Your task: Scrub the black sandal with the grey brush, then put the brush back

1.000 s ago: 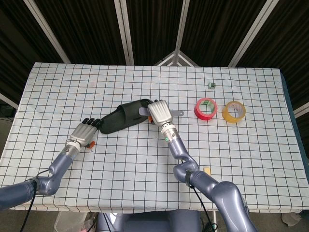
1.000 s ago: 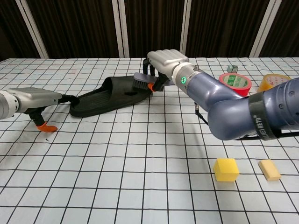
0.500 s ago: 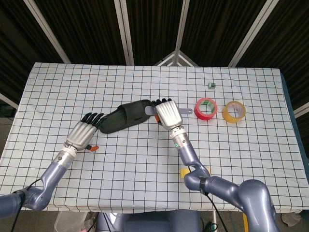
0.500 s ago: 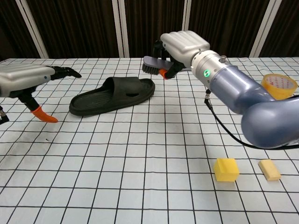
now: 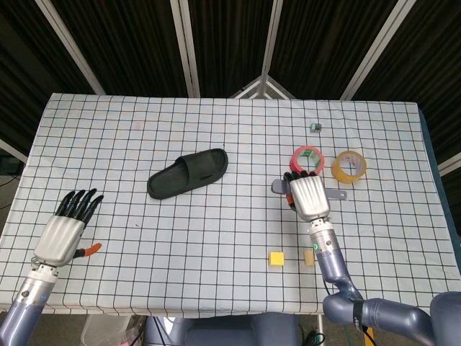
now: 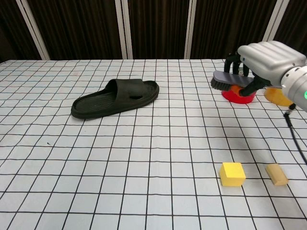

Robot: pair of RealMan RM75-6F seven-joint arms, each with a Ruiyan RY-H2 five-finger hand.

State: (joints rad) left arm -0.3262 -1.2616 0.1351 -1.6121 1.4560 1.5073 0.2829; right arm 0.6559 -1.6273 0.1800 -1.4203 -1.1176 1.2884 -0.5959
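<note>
Your table [image 5: 216, 288] wears a white cloth ruled in a black grid, and behind it hang dark curtains split by pale upright and slanting bars. Toward the right sit a red tape roll [image 5: 302, 167] and a yellow tape roll [image 5: 349, 166] side by side, with a small green object [image 5: 315, 127] further back. Near the front edge lie a yellow cube [image 6: 232, 173] and, just to its right, a tan block [image 6: 277, 174].

The black sandal [image 5: 188, 173] lies flat left of centre, alone, well apart from both of your hands.

Your right hand [image 5: 308, 195] is clenched around the grey brush [image 6: 227, 80], bristles facing down, held above the cloth just in front of the red roll; the handle pokes out past the hand to the right in the head view.

Your left hand [image 5: 66, 229] grasps nothing, fingers spread, an orange-tipped thumb showing; it sits near the front left corner and appears only in the head view.

A second ago the brush was on the sandal's toe end and your left hand steadied the heel. Since then you have carried the brush away to the right, and pulled the left hand back toward yourself; the sandal has kept its place
</note>
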